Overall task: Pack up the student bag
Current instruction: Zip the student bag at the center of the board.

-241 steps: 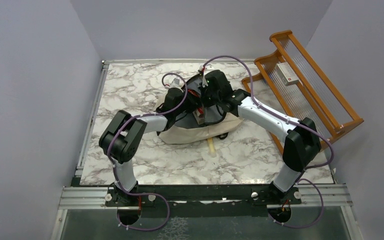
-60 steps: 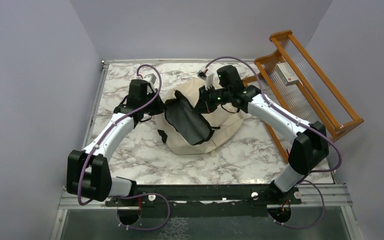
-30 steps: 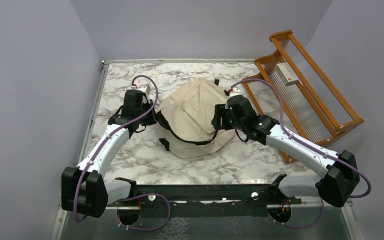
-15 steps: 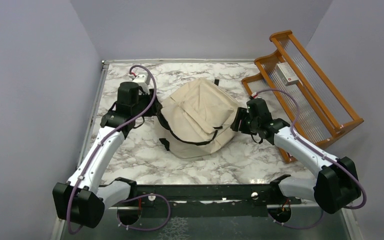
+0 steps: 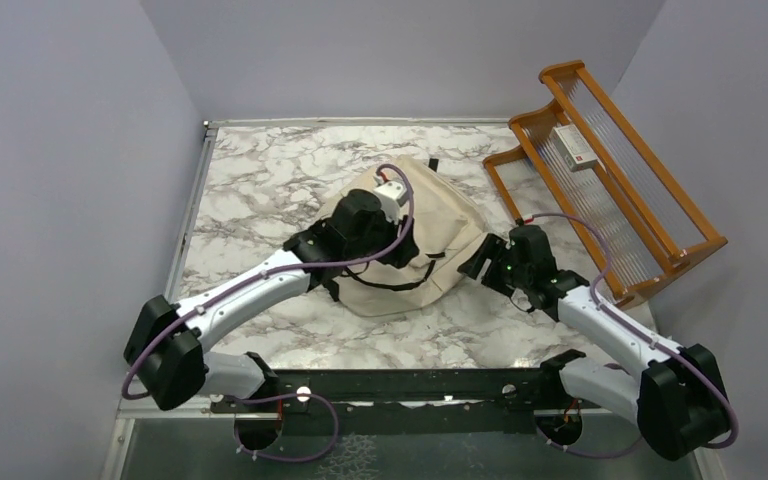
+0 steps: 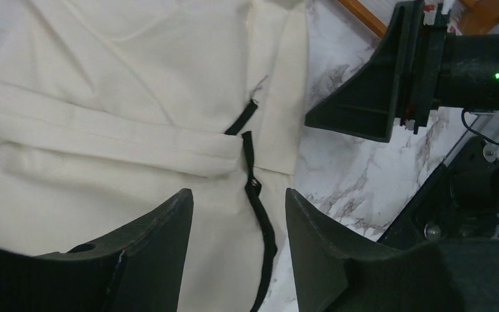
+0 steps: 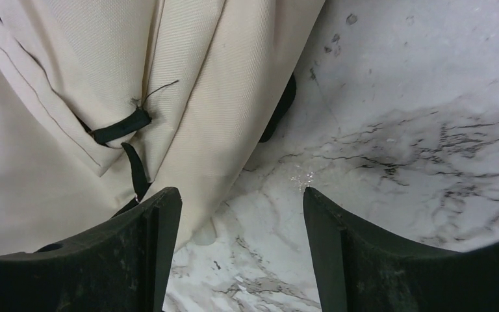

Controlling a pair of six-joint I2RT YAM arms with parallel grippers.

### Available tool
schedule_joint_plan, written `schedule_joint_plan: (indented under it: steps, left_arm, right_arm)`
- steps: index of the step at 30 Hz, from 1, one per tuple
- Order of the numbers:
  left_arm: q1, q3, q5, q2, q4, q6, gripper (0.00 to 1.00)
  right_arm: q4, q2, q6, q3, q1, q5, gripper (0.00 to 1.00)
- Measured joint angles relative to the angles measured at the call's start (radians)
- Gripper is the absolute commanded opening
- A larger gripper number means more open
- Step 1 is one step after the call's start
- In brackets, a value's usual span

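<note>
Cream student bag [image 5: 445,215] lies rumpled at frame centre, black zipper [image 6: 263,221] showing; left gripper [image 6: 237,201] and right gripper [image 7: 240,201] both gape empty.

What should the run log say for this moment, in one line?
left gripper: open, empty, over student bag | right gripper: open, empty, at bag's right edge | bag: lying on table

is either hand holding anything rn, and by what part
Nothing is held. The left hand hangs open over the backpack, the right hand open at its edge; neither is closed on anything.
</note>
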Motion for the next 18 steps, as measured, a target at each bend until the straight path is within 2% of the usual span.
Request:
schedule_joint_plan:
  steps: [6,12,18]
  left_arm:
    - [-0.108,0.0,-0.028,0.134,0.079,-0.03,0.56]
    - [-0.149,0.007,-0.063,0.235,0.129,-0.048,0.54]
    - [-0.17,0.026,-0.117,0.331,0.138,-0.058,0.52]
  right_arm:
    - [0.19,0.016,0.157,-0.108,-0.014,-0.097,0.7]
    - [0.33,0.071,0.234,-0.163,-0.031,-0.161,0.66]
    - [0.395,0.085,0.256,-0.168,-0.038,-0.19,0.61]
